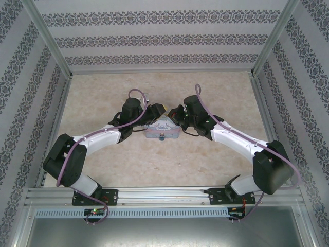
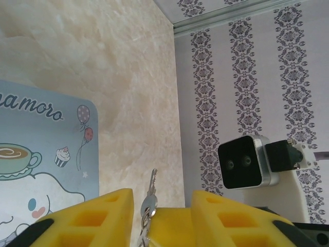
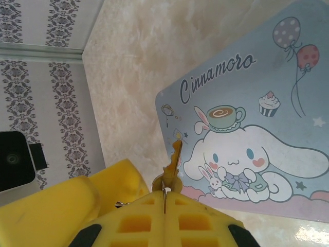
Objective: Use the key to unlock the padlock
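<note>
My right gripper is shut on the bow of the key, whose blade sticks up past its yellow fingertips. In the left wrist view the key shows edge-on with its ring, standing in the gap of my left gripper. Those jaws stand apart on either side of the key and the right gripper's tip. From above, both grippers meet over the far edge of the light-blue cartoon tin. A tiny dark speck at the tin's near edge looks like the padlock.
The tin lies flat on the marble-patterned table. Patterned walls and metal posts enclose the table on three sides. The right wrist's camera hangs close to my left fingers.
</note>
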### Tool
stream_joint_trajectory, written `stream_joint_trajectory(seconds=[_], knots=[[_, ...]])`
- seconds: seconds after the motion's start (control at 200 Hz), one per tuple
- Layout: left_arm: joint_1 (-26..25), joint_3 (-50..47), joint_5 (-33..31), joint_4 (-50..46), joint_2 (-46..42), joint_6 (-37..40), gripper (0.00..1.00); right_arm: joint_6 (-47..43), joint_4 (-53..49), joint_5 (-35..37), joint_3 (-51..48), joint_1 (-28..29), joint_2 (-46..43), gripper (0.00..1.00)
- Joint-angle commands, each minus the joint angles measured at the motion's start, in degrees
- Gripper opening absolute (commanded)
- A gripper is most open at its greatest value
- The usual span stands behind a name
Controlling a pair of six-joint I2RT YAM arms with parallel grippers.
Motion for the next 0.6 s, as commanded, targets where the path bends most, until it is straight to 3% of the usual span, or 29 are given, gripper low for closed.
stream_joint_trajectory(seconds=[0.0,0.6], knots=[[-0.7,0.5,-0.9,3.2,0.2,0.1,0.31,0.9,1.4,-0.4,-0.9,-0.4,-0.7,0.00],[-1.3,-1.2,-1.9,3.3,0.9,0.7,0.26,1.4,2.4,-0.8,-1.4,-1.2,0.0,0.00]])
